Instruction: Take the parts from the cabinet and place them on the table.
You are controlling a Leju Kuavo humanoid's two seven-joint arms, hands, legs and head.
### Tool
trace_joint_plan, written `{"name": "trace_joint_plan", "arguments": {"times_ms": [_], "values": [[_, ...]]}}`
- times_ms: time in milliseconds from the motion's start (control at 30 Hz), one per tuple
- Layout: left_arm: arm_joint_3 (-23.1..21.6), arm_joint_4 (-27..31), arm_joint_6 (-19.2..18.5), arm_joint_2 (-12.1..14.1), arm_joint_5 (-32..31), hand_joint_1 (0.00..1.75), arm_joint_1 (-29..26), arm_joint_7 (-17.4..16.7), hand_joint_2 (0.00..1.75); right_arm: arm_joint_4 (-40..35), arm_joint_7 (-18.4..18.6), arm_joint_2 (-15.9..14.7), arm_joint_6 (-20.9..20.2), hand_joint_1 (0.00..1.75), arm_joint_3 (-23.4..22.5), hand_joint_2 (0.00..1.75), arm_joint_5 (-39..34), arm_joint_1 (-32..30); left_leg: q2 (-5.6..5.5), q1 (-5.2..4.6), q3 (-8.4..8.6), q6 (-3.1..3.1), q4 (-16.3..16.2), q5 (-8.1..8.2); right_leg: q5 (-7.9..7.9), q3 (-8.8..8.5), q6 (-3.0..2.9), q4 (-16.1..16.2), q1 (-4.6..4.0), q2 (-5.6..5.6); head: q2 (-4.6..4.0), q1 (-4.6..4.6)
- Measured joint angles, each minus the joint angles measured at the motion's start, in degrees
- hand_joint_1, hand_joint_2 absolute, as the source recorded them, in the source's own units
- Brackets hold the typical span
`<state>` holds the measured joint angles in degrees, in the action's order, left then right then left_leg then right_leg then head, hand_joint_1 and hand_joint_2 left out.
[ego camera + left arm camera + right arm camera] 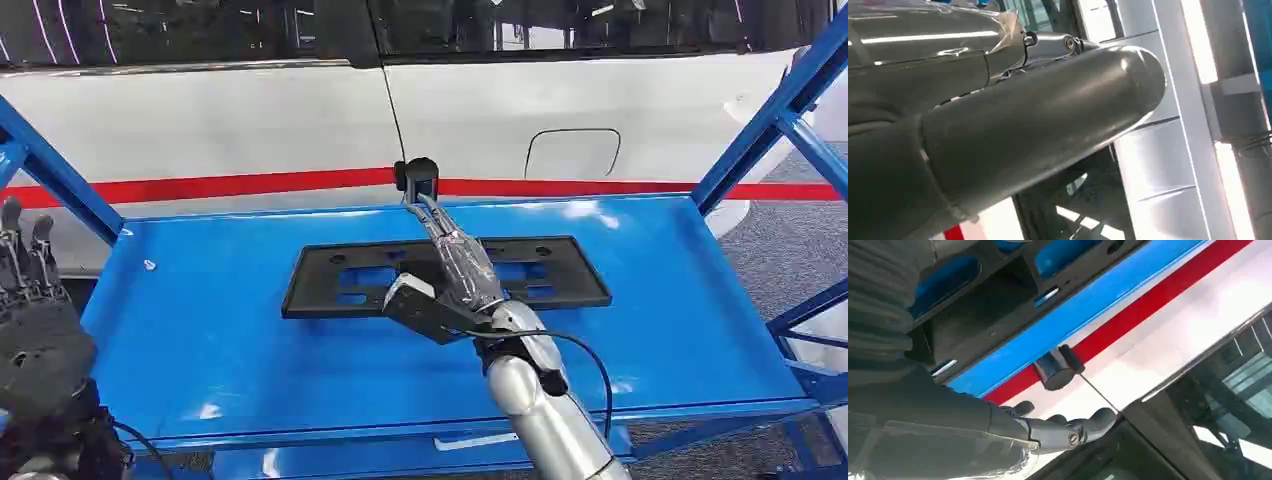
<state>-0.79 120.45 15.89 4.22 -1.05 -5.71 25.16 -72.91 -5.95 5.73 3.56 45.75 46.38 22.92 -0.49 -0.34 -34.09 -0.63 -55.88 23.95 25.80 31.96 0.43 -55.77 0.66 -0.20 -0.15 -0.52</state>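
Note:
A flat black plastic part (pixel 340 285) with several rectangular cut-outs lies in the middle of the blue cabinet shelf (pixel 200 330). My right hand (pixel 455 280) is stretched out over the part's middle, fingers straight and pointing toward the back edge, thumb spread to the side, nothing in its grasp. In the right wrist view the fingers (pixel 1068 432) reach out past the black part (pixel 983 315). My left hand (pixel 35 330) is raised at the shelf's front left corner, fingers upright and apart, holding nothing; its thumb (pixel 1038 125) looms large in the left wrist view.
A small black cylindrical piece (pixel 418 178) stands at the shelf's back edge just beyond my right fingertips, also seen as the black cylinder (pixel 1055 369). Blue slanted frame struts (pixel 770 110) flank the shelf. A white car body with a red stripe (pixel 250 185) stands behind.

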Motion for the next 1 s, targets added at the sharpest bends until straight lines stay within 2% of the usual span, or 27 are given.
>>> {"name": "trace_joint_plan", "arguments": {"times_ms": [67,100,233,367,533,667,800,1000], "values": [[0.20,-0.11,0.00,0.09,-0.09,0.00,0.76,-0.11,0.00,0.00,0.00,-0.11,0.00,0.00,0.20,1.75,0.00,-0.01,0.01,-0.05,0.00,-0.13,-0.01,-0.01,0.01,0.02,0.13,0.01,0.07,0.01,0.00,0.00],[0.24,-0.20,0.00,0.15,-0.13,0.00,1.07,-0.11,0.00,0.00,0.00,-0.18,0.00,0.00,0.26,1.75,0.00,-0.01,0.01,-0.05,0.00,-0.21,-0.02,0.03,-0.02,0.01,0.42,0.02,0.09,0.01,0.00,0.02],[0.39,-0.26,0.00,0.20,-0.37,0.00,1.76,-0.17,0.00,0.00,-0.02,-0.37,0.00,0.00,0.63,1.75,0.02,-0.01,0.02,-0.05,0.01,-0.23,-0.04,0.05,-0.02,0.09,0.43,0.03,0.24,0.01,0.00,0.00],[0.55,-0.72,0.35,0.20,-3.63,0.00,3.45,-1.29,0.00,-0.92,-1.03,-0.77,0.20,0.00,0.90,1.75,0.35,-0.66,0.01,0.01,0.02,-0.23,-0.04,0.05,-0.01,0.18,0.42,0.04,0.29,0.00,0.00,0.02],[0.04,-2.27,1.09,0.17,-6.88,0.00,6.14,-3.27,0.00,-6.69,-1.97,-2.70,3.57,0.00,0.83,1.75,2.16,-3.07,0.08,0.08,0.03,-0.23,-0.04,0.05,-0.02,0.19,0.42,0.02,0.27,0.07,0.00,-0.02],[-0.22,-2.54,2.34,-0.04,-8.57,0.00,6.10,-3.89,0.00,-14.02,-2.27,-5.56,6.21,0.00,-1.40,1.75,1.40,-5.59,0.07,0.09,0.02,-0.23,-0.04,0.06,-0.01,0.19,0.42,0.02,0.26,0.06,0.00,0.02],[0.17,-2.56,2.78,-0.11,-9.24,0.00,5.70,-4.19,0.00,-21.86,-2.71,-8.46,5.42,0.00,-3.98,1.75,1.24,-8.26,0.08,0.09,0.00,-0.24,-0.04,0.10,0.00,0.19,0.43,0.03,0.26,0.07,0.00,0.00],[1.62,-5.23,-0.57,-0.09,-7.14,0.00,8.82,-4.79,0.00,-27.87,-1.66,-11.37,0.30,0.00,-5.57,1.75,-0.64,-9.03,0.07,0.10,0.05,-0.28,-0.04,0.11,0.02,0.16,0.46,0.05,0.26,0.07,0.00,0.00]]}}
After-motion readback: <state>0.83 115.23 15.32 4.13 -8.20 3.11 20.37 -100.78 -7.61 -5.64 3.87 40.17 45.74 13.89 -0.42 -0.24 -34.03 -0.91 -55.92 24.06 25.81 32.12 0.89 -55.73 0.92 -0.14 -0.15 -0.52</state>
